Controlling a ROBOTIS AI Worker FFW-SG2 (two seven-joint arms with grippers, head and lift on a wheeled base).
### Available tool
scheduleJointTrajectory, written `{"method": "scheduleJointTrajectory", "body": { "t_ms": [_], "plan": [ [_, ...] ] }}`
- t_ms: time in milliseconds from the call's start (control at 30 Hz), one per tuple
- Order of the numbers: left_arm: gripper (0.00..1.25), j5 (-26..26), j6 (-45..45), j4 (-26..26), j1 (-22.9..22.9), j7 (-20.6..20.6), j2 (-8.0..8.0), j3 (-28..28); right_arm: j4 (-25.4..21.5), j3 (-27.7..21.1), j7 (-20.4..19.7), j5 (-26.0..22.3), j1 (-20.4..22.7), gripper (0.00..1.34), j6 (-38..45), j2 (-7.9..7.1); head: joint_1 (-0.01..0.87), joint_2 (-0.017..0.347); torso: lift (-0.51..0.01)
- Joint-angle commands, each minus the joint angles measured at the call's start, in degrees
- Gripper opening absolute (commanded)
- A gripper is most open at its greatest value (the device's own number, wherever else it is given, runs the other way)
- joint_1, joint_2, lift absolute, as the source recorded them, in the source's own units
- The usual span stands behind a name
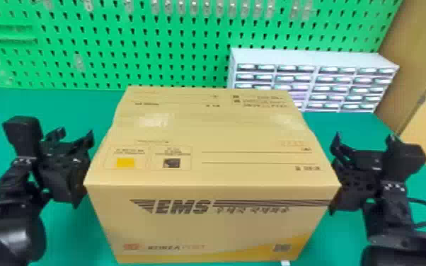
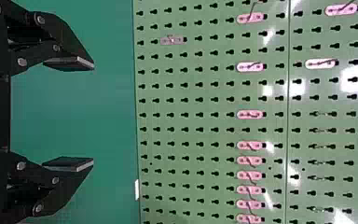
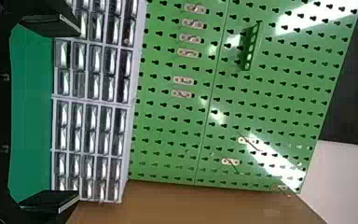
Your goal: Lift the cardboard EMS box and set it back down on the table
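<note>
Box (image 1: 208,226) between left claw (image 1: 75,133) and right claw (image 1: 364,137)
Both are wide open and empty; green table (image 1: 70,240) around the box, holey green wall (image 1: 111,26) behind it, white drawers (image 1: 315,59) behind it to the right

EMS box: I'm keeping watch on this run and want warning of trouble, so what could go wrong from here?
The left gripper and right gripper flank the cardboard EMS box with fingers open and nothing between them; a lift relying on side pressure could let it slip. If one side pushes or rises more, the box may twist or tip. The drawer cabinet stands behind, toward the right, so forward drift might knock it.
</note>
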Motion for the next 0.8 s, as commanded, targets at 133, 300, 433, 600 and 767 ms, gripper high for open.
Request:
{"method": "scheduleJointTrajectory", "body": {
  "t_ms": [133, 300, 433, 600, 767],
  "plan": [
    [0.73, 0.0, 0.1, 0.0, 0.2, 0.0, 0.00, 0.0, 0.1, 0.0, 0.0, 0.3, 0.0, 1.26, 0.0, 0.00, 0.678, -0.014, -0.093],
    [0.73, 0.0, 0.2, 0.0, 0.3, 0.0, 0.00, -0.2, 0.1, 0.0, 0.0, 0.5, 0.0, 1.26, 0.0, 0.00, 0.678, -0.014, -0.093],
    [0.73, 0.0, 0.2, 0.0, 0.3, 0.0, 0.00, -0.2, 0.1, 0.0, 0.0, 0.6, 0.0, 1.26, 0.0, 0.00, 0.678, -0.014, -0.093],
    [0.73, 0.0, 0.2, 0.0, 0.3, 0.0, 0.00, -0.2, 0.1, 0.0, 0.0, 0.6, 0.0, 1.26, 0.0, 0.00, 0.678, -0.014, -0.093],
    [0.73, 0.1, 0.2, 0.0, 0.4, 0.0, 0.00, -0.2, 0.1, 0.0, 0.0, 0.6, 0.0, 1.26, 0.0, 0.09, 0.678, -0.014, -0.093]
  ]
}}
